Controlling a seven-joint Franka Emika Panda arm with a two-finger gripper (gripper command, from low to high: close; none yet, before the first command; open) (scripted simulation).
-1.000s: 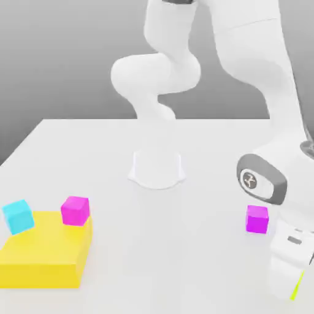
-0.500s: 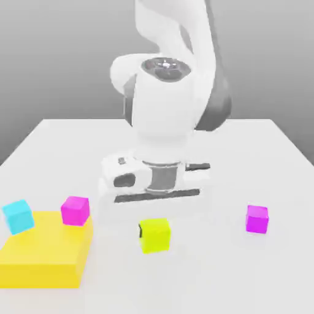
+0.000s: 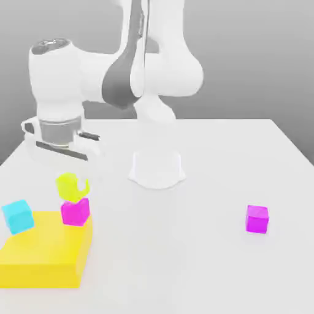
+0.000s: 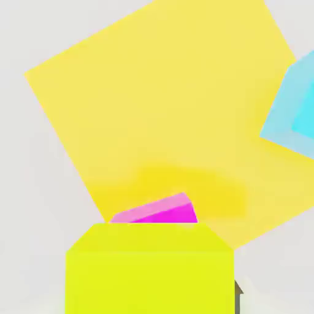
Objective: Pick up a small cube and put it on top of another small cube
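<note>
The small lime-yellow cube (image 3: 72, 188) sits slightly tilted right over the hot-pink cube (image 3: 75, 212), touching it or just above it; I cannot tell which. The pink cube stands on the far right corner of the big flat yellow block (image 3: 43, 257), at the exterior view's left. My gripper (image 3: 71, 178) hangs straight down over the lime cube, with the white hand directly above. In the hand view the lime cube (image 4: 150, 270) is close up and covers most of the pink cube (image 4: 160, 212), whose far edge peeks out.
A cyan cube (image 3: 18, 216) rests on the yellow block's left edge (image 4: 159, 110), close to the stack. A violet-magenta cube (image 3: 257, 219) lies alone on the white table at the exterior view's right. The arm's round base (image 3: 156, 168) stands mid-table.
The arm has swung from the exterior view's right to the left, carrying the lime cube over to the pink cube on the yellow block.
</note>
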